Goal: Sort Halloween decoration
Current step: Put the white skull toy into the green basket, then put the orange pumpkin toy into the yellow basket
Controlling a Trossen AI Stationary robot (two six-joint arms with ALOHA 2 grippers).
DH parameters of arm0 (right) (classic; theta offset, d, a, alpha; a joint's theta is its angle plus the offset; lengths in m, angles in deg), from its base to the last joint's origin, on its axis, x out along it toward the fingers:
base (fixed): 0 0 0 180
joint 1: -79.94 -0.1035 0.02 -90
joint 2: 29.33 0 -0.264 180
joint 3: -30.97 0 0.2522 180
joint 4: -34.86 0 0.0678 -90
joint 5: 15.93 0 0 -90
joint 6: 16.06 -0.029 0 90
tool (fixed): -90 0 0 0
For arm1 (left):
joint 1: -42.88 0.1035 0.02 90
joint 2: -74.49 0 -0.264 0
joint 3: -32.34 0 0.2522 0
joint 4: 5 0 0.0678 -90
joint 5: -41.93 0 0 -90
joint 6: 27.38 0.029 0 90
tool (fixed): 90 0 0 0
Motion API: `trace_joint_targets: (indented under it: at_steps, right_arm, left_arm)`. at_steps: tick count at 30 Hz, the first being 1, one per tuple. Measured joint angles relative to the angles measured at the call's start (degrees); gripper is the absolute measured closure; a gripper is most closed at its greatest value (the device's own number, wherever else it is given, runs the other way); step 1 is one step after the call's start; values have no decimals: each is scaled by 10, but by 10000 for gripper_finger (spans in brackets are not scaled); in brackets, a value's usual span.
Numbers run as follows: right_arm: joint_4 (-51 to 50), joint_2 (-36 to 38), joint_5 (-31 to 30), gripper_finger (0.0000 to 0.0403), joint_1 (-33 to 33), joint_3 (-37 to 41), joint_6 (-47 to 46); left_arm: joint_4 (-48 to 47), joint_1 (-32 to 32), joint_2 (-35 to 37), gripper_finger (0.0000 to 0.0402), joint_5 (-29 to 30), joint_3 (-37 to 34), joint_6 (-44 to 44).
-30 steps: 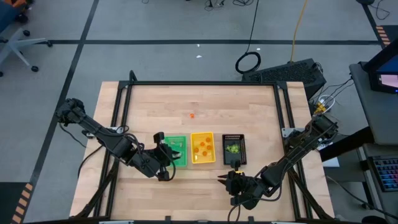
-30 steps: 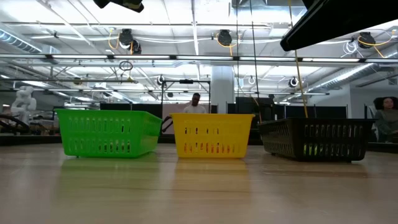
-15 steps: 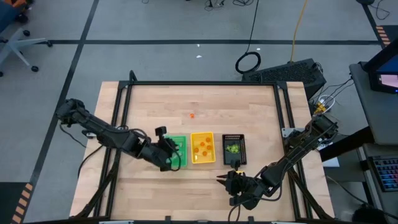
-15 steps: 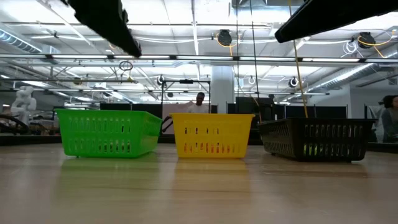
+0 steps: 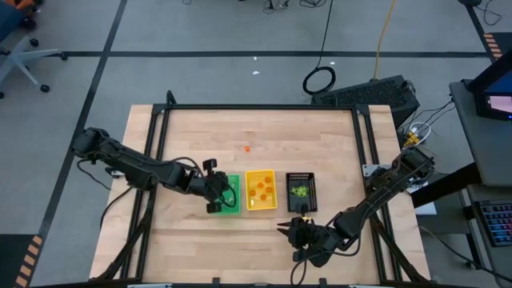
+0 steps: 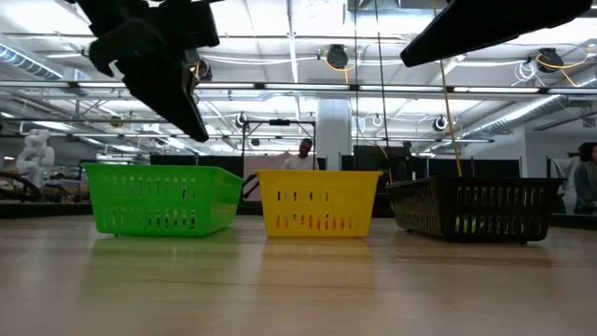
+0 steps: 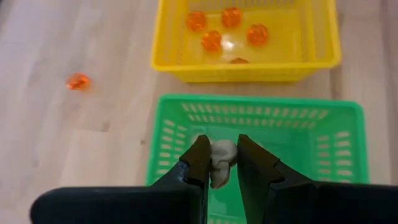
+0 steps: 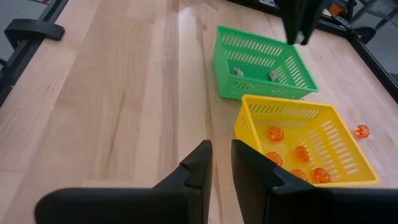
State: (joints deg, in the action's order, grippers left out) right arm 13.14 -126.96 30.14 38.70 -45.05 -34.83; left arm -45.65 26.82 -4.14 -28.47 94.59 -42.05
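Note:
My left gripper (image 7: 222, 160) hangs above the green tray (image 7: 261, 121), shut on a pale whitish-grey trinket (image 7: 222, 153); the gripper also shows in the high view (image 5: 220, 194) and the low view (image 6: 187, 117). Two pale trinkets (image 8: 236, 71) lie in the green tray. Several orange trinkets (image 7: 211, 40) lie in the yellow tray (image 5: 261, 190), and yellow-green ones (image 5: 300, 191) in the black tray (image 5: 301, 178). One orange trinket (image 5: 246, 147) lies loose on the table. My right gripper (image 8: 221, 163) waits near the table's near edge, empty, its fingers a narrow gap apart. My left gripper pinches the pale trinket's two sides (image 7: 214, 155) between its two fingers, near their free ends. The fingers come from above, slanting down over the green tray. The trinket is being lowered toward the tray.
The three trays stand side by side across the table's middle, green at the left, yellow in the middle, black at the right. The black metal frame (image 5: 256, 106) runs round the table. People show in the room behind, in the low view (image 6: 305, 154).
My left gripper has gone from the near left side of the green tray down and slightly toward the table's far edge, and now hangs over the tray. In the low view it has come farther into the picture. My right arm has kept still.

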Motion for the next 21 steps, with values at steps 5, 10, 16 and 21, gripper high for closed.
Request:
trace_joint_targets:
  at_steps: [5,10,16,21]
  right_arm:
    - [0,0,1,355,4,0,1]
    - [0,0,2,355,8,0,5]
    - [0,0,2,355,8,0,15]
    - [0,0,2,355,8,0,15]
  left_arm:
    - [37,0,0,341,-38,-20,1]
    - [67,0,0,306,-52,-40,1]
    - [74,0,0,264,-51,-41,0]
    - [79,4,2,246,-34,-41,1]
